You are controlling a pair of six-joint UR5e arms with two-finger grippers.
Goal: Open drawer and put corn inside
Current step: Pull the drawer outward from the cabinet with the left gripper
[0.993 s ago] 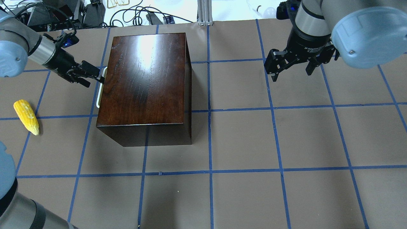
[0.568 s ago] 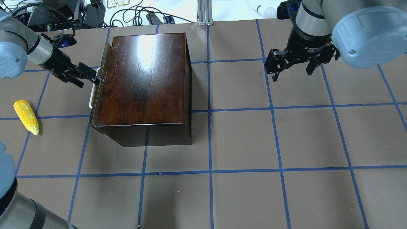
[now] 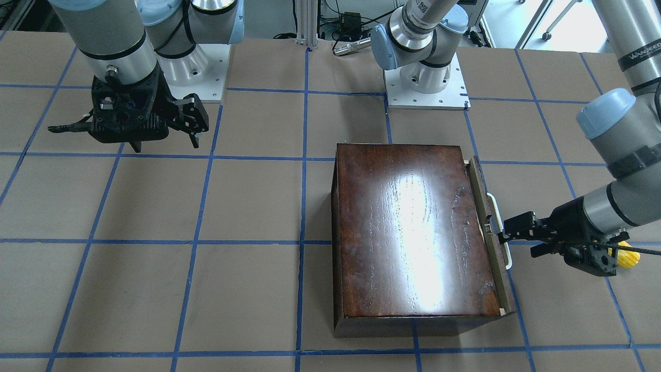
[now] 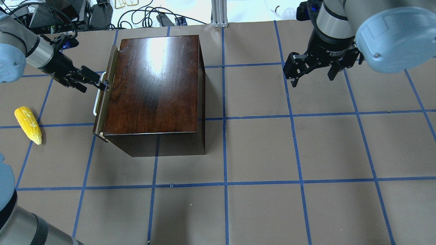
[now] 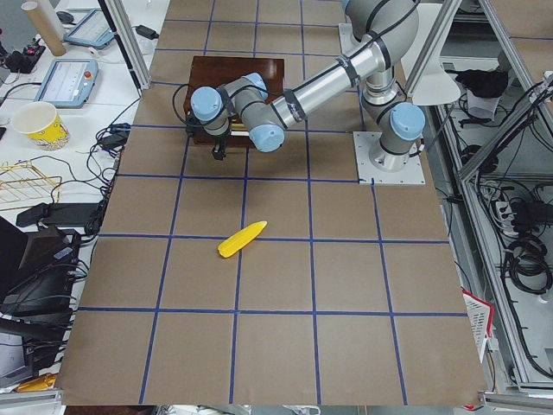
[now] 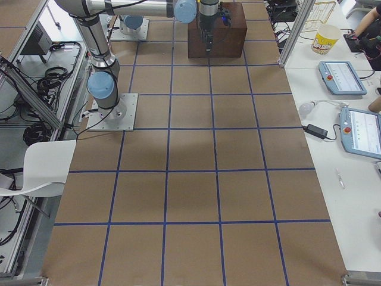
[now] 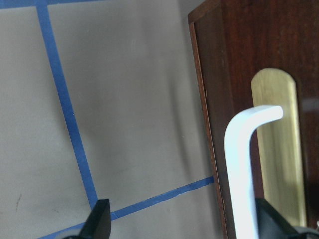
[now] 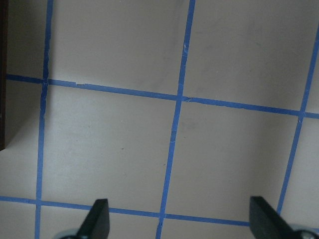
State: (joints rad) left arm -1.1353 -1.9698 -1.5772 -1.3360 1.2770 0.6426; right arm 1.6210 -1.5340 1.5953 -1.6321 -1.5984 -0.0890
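The glossy dark-brown box stands on the table's left half. Its drawer is out by a narrow strip, showing the dark front panel and white handle. My left gripper is open at the handle's far end. One finger is hooked behind the handle, the other finger hangs apart over the table. The yellow corn lies on the table left of the box, apart from the gripper. My right gripper is open and empty over the far right of the table.
The table is brown paper with a blue tape grid. Cables and equipment lie beyond the far edge. In the front-facing view the corn is mostly hidden behind my left wrist.
The drawer has slid out of the box to the left, from shut to a narrow gap. My left gripper moved left with the handle. The right arm and corn have not moved.
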